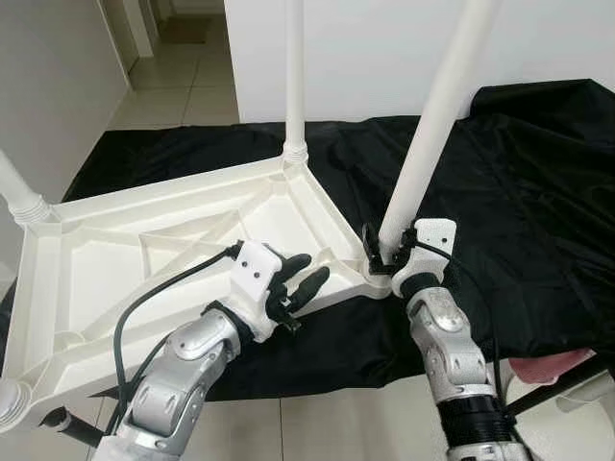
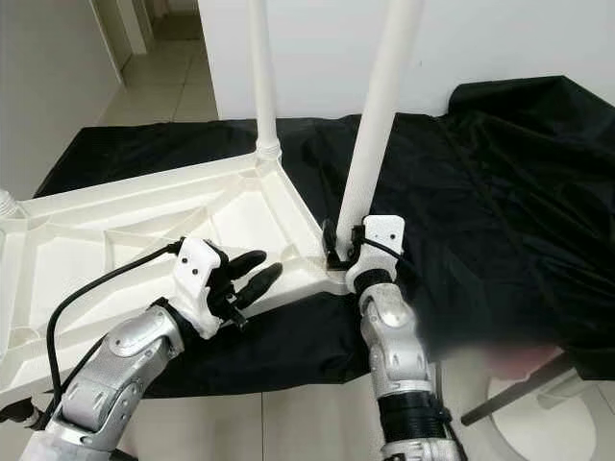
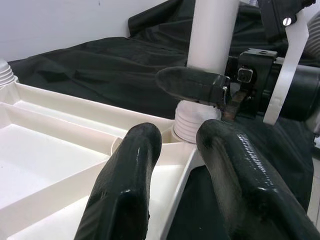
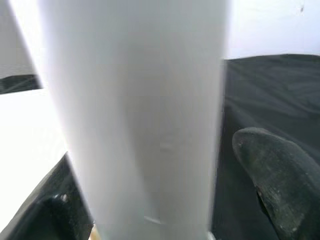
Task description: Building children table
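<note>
The tabletop (image 1: 144, 250) lies upside down on a black cloth (image 1: 519, 192), its ribbed underside facing up and its long axis running from my left toward the middle, with its near left corner hanging past the cloth's edge over the tiled floor (image 1: 317, 427). Legs stand up from its corners: the near leg (image 1: 432, 125) rises from the near right corner, leaning slightly to my right, and its threaded base sits at the corner socket; the far leg (image 1: 295, 77) stands straight at the far right corner; a third leg (image 1: 14, 187) shows at the far left. My right jaws (image 1: 387, 252) stand open around the near leg low down, just above the socket, one finger (image 4: 280, 185) on each side of the tube, the forearm reaching up from below with the wrist held upright. My left jaws (image 1: 300, 280) hover spread over the tabletop's near rim, just beside that corner, holding nothing, fingers (image 3: 125, 190) pointing toward the near leg; the elbow is bent low at my left. To the right of the near leg the cloth lies bare. A white wall (image 1: 384, 48) stands behind.
</note>
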Tool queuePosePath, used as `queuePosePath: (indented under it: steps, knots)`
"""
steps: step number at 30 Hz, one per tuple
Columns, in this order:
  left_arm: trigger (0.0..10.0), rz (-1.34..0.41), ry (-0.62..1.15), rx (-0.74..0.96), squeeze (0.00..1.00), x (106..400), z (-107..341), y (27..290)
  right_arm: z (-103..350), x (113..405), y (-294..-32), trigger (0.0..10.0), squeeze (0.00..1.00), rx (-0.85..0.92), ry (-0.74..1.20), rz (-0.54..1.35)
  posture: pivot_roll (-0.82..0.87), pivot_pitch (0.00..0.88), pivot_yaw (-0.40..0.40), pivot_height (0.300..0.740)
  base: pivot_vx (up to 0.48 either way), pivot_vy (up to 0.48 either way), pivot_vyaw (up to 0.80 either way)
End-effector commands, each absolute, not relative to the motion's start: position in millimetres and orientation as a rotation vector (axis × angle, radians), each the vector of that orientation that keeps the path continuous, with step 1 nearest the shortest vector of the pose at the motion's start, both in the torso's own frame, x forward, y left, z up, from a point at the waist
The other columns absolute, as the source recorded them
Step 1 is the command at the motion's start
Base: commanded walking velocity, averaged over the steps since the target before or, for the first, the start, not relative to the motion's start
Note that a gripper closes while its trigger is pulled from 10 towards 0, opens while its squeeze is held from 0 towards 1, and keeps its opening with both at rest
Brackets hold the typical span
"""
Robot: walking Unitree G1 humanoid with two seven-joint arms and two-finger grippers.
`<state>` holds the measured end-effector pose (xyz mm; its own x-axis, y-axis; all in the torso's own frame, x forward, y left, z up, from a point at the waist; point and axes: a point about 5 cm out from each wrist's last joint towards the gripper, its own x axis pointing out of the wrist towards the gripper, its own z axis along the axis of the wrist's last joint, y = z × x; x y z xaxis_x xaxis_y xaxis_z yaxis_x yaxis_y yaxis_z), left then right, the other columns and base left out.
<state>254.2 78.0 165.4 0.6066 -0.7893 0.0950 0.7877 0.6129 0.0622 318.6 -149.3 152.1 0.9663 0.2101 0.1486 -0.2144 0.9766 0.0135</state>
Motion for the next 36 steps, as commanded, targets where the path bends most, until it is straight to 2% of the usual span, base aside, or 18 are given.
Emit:
queuePosePath:
  steps: [1,5,7,14,15,17,18,20,21,22,23,24,25,26,27,29,36]
  knots:
    - [10.0,-0.948,-0.105,0.034,0.00,253,162,74,152,321,-149,10.0,0.00,0.015,-0.147,0.303,-0.01,0.000,0.035,0.740,0.000,0.000,0.00]
    - [10.0,-0.957,-0.098,0.034,0.00,251,161,72,151,323,-151,10.0,0.00,0.008,-0.141,0.376,-0.01,0.000,0.036,0.740,0.000,0.000,0.00]
    - [10.0,-0.985,-0.074,0.068,0.00,247,154,67,150,326,-153,10.0,0.00,-0.020,-0.128,0.493,-0.01,0.001,0.037,0.740,0.000,0.000,0.00]
    - [10.0,-0.995,-0.053,0.110,0.00,246,148,61,149,333,-158,10.0,0.00,-0.083,-0.110,0.608,0.00,0.012,0.038,0.740,0.000,0.000,0.00]
    - [10.0,-0.991,-0.046,0.119,0.00,246,146,61,148,334,-160,9.5,0.00,-0.097,-0.103,0.616,0.00,0.014,0.038,0.740,0.000,0.000,0.00]
    - [10.0,-0.989,-0.041,0.125,0.00,246,144,60,148,336,-161,9.5,0.00,-0.108,-0.100,0.620,0.00,0.014,0.038,0.740,0.000,0.000,0.00]
    - [10.0,-0.983,-0.037,0.139,0.00,247,142,60,146,337,-162,8.9,0.00,-0.111,-0.093,0.629,0.00,0.017,0.040,0.740,0.000,0.000,0.00]
    - [10.0,-0.978,-0.034,0.147,0.00,247,141,60,146,338,-163,8.9,0.00,-0.112,-0.088,0.634,0.00,0.017,0.040,0.740,0.000,0.000,0.00]
    - [10.0,-0.972,-0.030,0.149,0.00,247,140,60,145,339,-164,7.3,0.00,-0.115,-0.081,0.639,0.00,0.019,0.040,0.740,0.000,0.000,0.00]
    - [10.0,-0.965,-0.029,0.153,0.00,248,139,59,144,340,-165,6.2,0.00,-0.123,-0.076,0.645,0.00,0.019,0.040,0.740,0.000,0.000,0.00]
    - [10.0,-0.957,-0.028,0.159,0.00,249,139,59,143,341,-166,3.9,0.00,-0.127,-0.070,0.649,0.00,0.019,0.040,0.740,0.000,0.000,0.00]
    - [10.0,-0.951,-0.028,0.166,0.00,249,138,60,142,342,-168,3.1,0.00,-0.132,-0.065,0.649,0.00,0.023,0.042,0.740,0.000,0.000,0.00]
    - [10.0,-0.951,-0.028,0.166,0.00,249,138,60,142,342,-168,3.1,0.00,-0.132,-0.065,0.649,0.00,0.023,0.042,0.740,0.000,0.000,0.00]
    - [10.0,-0.949,-0.028,0.169,0.00,250,138,60,142,343,-169,2.6,0.00,-0.133,-0.063,0.650,0.00,0.023,0.042,0.740,0.000,0.000,0.00]
    - [10.0,-0.949,-0.028,0.169,0.00,250,138,60,142,343,-170,0.4,0.00,-0.133,-0.061,0.652,0.00,0.023,0.042,0.740,0.000,0.000,0.00]
    - [10.0,-0.946,-0.029,0.167,0.00,251,138,60,140,344,-173,0.0,0.00,-0.132,-0.051,0.651,0.00,0.023,0.042,0.740,0.000,0.000,0.00]
    - [10.0,-0.945,-0.032,0.166,0.00,251,139,59,135,344,-176,0.0,0.00,-0.104,-0.036,0.648,0.00,0.031,0.038,0.740,0.000,0.000,0.00]
